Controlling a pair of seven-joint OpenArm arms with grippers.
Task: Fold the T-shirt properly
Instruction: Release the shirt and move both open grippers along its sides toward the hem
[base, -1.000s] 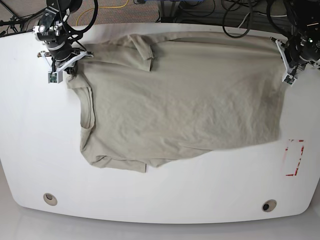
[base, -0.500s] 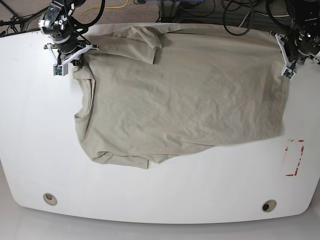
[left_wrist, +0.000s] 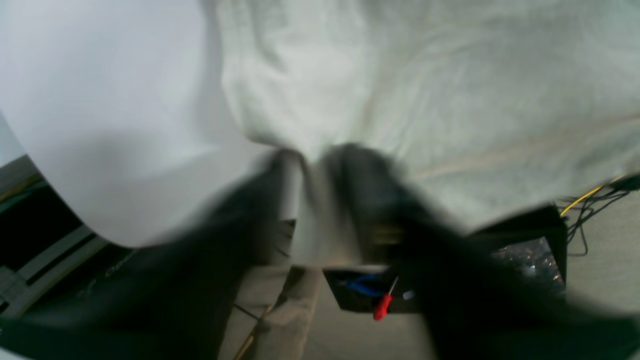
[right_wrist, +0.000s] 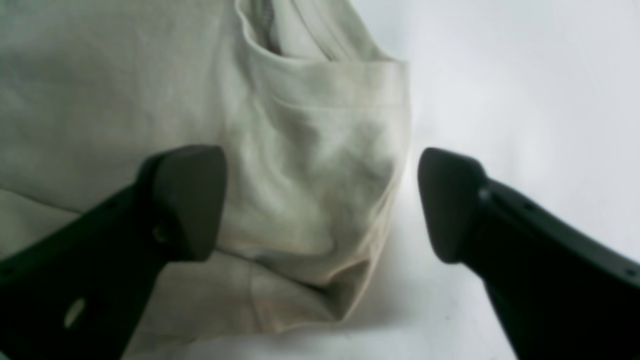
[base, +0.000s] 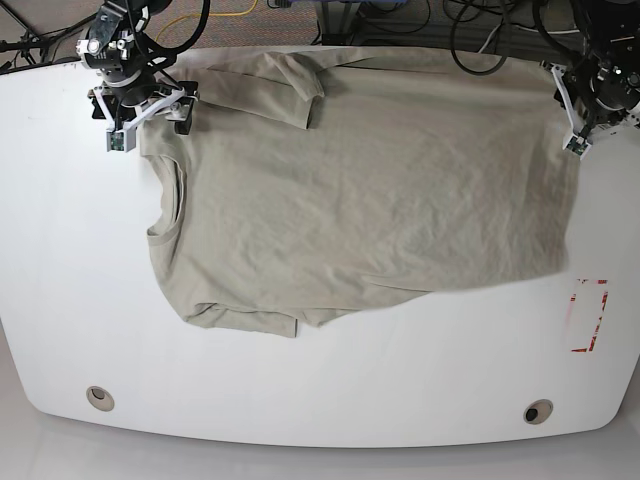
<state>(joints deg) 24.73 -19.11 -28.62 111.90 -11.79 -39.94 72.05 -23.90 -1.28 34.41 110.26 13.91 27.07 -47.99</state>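
Roughly flat: T-shirt (base: 370, 190) spread across the far half of the white table (base: 60, 300), collar toward the base view's left.

Going left to right from the shirt's collar end: right gripper (base: 145, 112) sits over the far shoulder corner, fingers (right_wrist: 187, 200) spread wide with cloth between them, not pinched. Folded sleeve lies near the far edge. Left gripper (base: 580, 125) at the hem's far corner; wrist view too blurred, cannot tell its grip.
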